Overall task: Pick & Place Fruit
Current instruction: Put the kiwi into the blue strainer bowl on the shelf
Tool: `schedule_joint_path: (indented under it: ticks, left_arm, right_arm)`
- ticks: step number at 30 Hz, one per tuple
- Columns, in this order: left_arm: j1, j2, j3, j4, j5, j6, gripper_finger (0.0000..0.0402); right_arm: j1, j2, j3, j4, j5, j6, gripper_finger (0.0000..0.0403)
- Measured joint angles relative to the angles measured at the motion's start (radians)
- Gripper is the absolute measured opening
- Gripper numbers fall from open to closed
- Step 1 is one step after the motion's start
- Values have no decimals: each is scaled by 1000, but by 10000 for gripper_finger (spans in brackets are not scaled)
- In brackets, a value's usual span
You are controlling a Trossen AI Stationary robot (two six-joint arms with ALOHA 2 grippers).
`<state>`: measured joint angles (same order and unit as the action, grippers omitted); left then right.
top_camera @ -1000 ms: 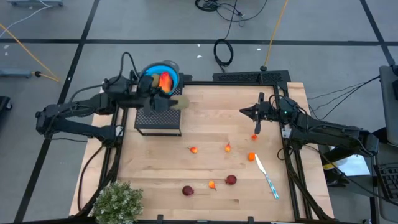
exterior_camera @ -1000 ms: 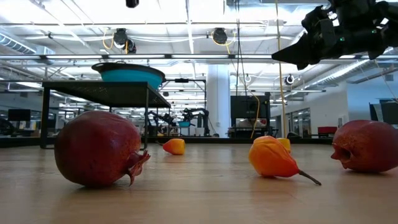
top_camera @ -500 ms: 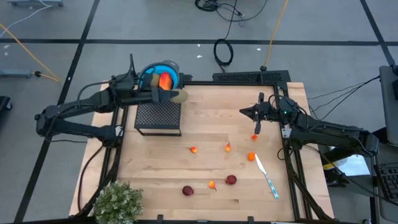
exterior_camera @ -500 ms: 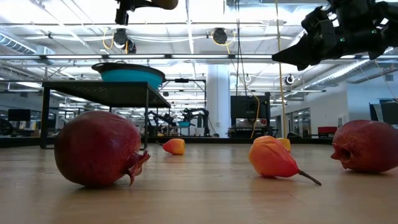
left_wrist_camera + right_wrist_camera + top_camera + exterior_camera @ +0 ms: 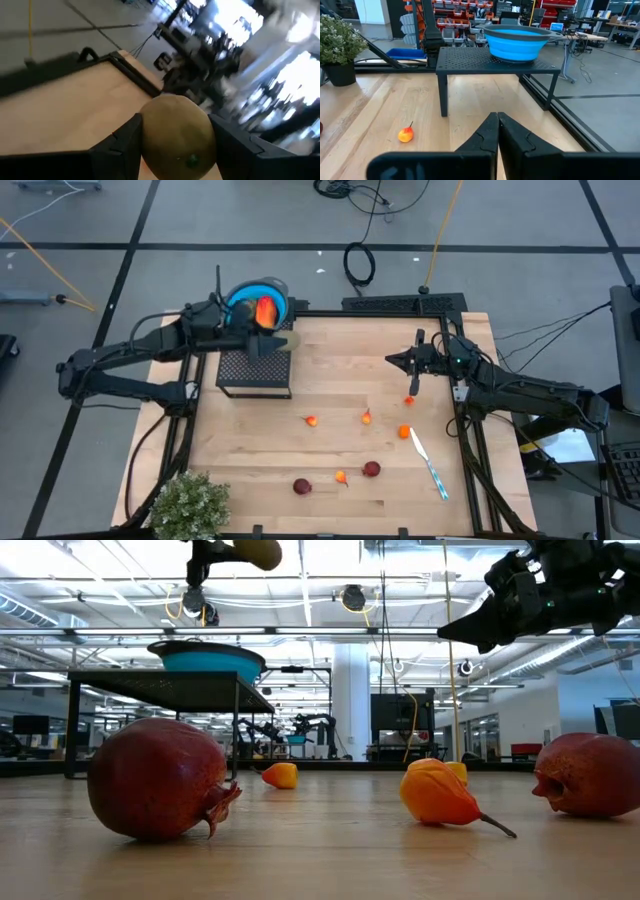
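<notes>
My left gripper holds the olive-brown oval fruit in the air over the far edge of the black mesh stand. It is just to the near right of the blue bowl, and a red-orange oblong fruit lies in that bowl. The low view shows the oval fruit high above the bowl. Two dark red balls and several small orange bits lie on the table. My right gripper waits shut above the table's right side. My left gripper pinches the oval fruit between its two fingers, one on each flank. The fingers come nearly level, slanting slightly down, from the table's left. The fruit is lifted clear, above the stand and the bowl.
A white and blue utensil lies near the table's right edge. A bushy green plant stands at the near left corner. More orange bits lie at mid-table. Bare wood stretches between the stand and my right gripper.
My left gripper has come down a little with the oval fruit, tipping its fingers downward and rolling. In the low view the fruit has dropped into the picture from above. The grip stays the same.
</notes>
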<state>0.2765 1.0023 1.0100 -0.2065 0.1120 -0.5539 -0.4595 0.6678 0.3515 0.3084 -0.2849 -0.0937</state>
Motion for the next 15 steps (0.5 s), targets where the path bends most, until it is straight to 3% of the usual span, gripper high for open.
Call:
schedule_joint_path:
  ticks: [10,15]
  left_arm:
    - [-30,0,0,-58,-99,589,191]
    - [-19,0,0,-117,-290,737,191]
  right_arm:
    - [0,0,0,0,0,-1,0]
    - [0,0,0,0,0,-29,0]
